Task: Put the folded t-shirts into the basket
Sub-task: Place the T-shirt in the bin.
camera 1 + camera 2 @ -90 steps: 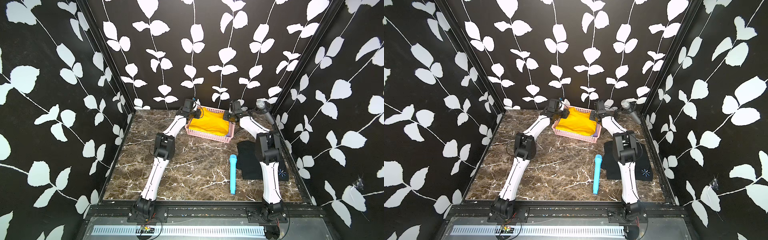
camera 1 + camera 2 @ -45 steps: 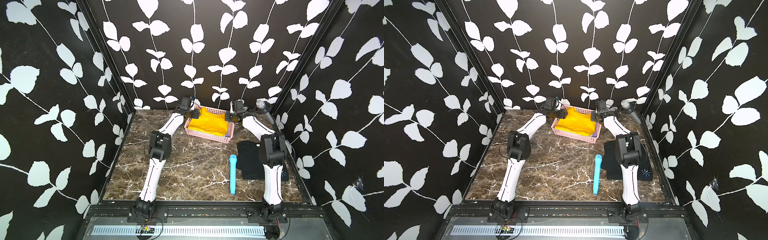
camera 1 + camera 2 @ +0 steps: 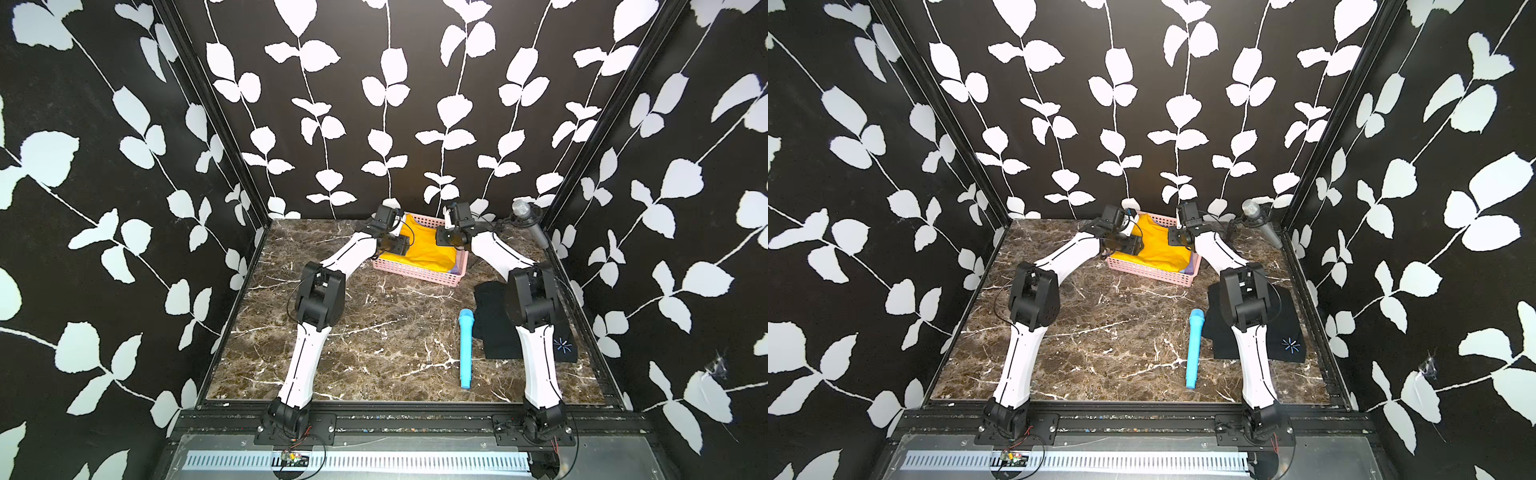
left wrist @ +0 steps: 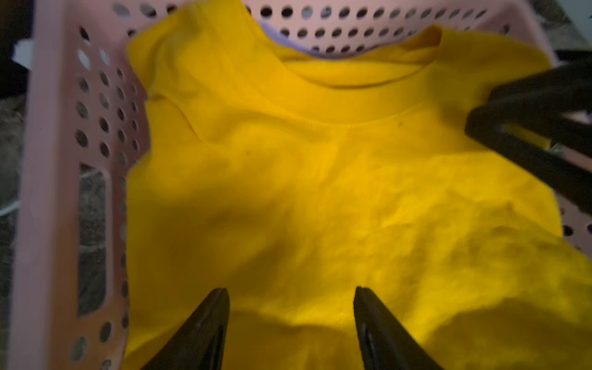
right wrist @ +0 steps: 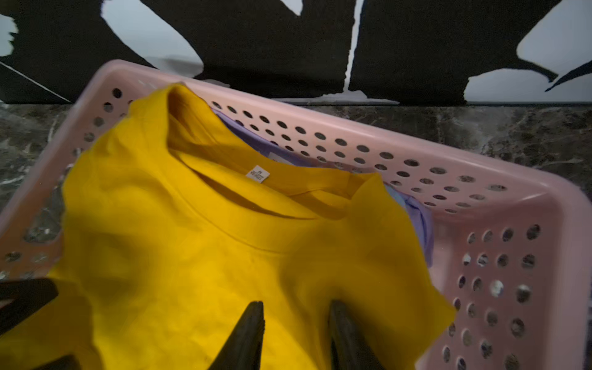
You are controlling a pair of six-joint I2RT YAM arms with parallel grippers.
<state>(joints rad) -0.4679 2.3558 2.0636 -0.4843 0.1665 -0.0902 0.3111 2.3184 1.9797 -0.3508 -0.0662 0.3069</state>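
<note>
The pink basket (image 3: 415, 272) (image 3: 1150, 272) stands at the back of the table. A mustard yellow t-shirt (image 3: 424, 245) (image 4: 320, 192) (image 5: 192, 256) lies on top in it. A lilac t-shirt (image 5: 262, 144) and a light blue one (image 5: 394, 192) peek out beneath. A black t-shirt (image 3: 494, 320) (image 3: 1283, 324) lies flat by the right arm. My left gripper (image 3: 401, 226) (image 4: 291, 290) hangs open just over the yellow shirt. My right gripper (image 3: 446, 226) (image 5: 296, 304) has its jaws partly apart, one finger pushed into a raised fold of that shirt.
A long blue toy microphone (image 3: 464, 349) lies on the marble top left of the black shirt. A grey microphone on a stand (image 3: 528, 220) sits in the back right corner. The back wall is close behind the basket (image 5: 416, 153).
The left jaws have spread wider and let go of the yellow shirt. Both elbows are about where they were. The shirt stays in the basket.
</note>
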